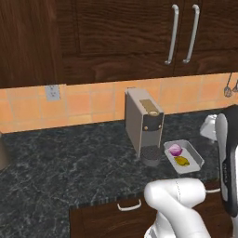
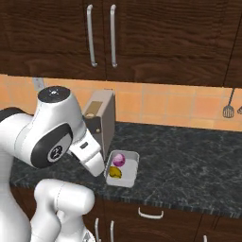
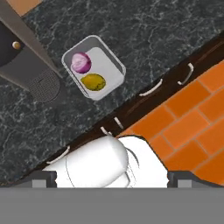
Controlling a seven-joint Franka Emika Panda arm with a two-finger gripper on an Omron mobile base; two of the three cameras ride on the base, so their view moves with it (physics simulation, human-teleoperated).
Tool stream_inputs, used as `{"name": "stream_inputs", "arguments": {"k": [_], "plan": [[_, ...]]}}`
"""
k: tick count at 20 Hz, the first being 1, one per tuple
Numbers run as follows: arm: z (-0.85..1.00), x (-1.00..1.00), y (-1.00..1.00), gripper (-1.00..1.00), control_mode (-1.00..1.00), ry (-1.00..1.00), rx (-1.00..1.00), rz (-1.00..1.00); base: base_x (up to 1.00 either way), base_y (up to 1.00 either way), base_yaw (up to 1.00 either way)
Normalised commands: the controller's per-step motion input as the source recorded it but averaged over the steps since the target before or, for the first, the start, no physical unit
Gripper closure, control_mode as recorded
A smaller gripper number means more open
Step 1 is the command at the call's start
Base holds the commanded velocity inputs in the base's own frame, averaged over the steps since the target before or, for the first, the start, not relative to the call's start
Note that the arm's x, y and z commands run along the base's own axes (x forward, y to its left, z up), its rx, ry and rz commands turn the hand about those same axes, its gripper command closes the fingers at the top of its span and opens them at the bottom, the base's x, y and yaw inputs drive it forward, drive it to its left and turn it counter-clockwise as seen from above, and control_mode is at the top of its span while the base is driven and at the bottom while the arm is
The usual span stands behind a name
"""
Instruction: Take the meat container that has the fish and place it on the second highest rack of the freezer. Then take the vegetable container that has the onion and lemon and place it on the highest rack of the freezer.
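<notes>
The gripper's point(image 3: 112, 177) two small dark square finger tips point(image 3: 43, 178) sit wide apart at the bottom corners of the hand view, with nothing between them. Up and left of centre in that view lies the vegetable container point(image 3: 111, 61), a shallow rectangular grey metal tray with rounded corners and a raised rim, resting on the counter point(image 3: 153, 39), whose surface is black stone veined with pale marbling. Inside the tray the onion point(image 3: 81, 62), a smooth purple-magenta ball with a pale highlight, lies just beside the lemon point(image 3: 93, 82), a glossy yellow oval. At the upper left of the frame, just beside the tray, stands a coffee machine point(image 3: 26, 61), a boxy beige-grey body with a dark front panel, a small brass-coloured knob and a round perforated drip grille. Along the counter's front edge run dark wood drawer fronts point(image 3: 144, 98) with slim curved metal handles, and the lower right shows a floor point(image 3: 192, 118) of orange rectangular tiles. No writing can be read.
</notes>
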Motion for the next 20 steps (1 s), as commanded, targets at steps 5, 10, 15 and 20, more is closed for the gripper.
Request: {"name": "stream_inputs", "arguments": {"k": [5, 10, 15, 20], "plan": [[-0.43, 0.32, -0.04, -1.00, -1.00, 0.03, 0.10, -0.27, 0.00, 0.00, 0.00], [-0.52, 0.44, 0.00, -1.00, -1.00, 0.05, 0.04, -0.13, 0.00, 0.00, 0.00], [-0.58, 0.32, -0.03, -1.00, -1.00, 0.05, 0.04, -0.11, 0.00, 0.00, 0.00], [-0.55, 0.21, -0.18, -1.00, -1.00, 0.04, 0.04, -0.03, 0.00, 0.00, 0.00]]}}
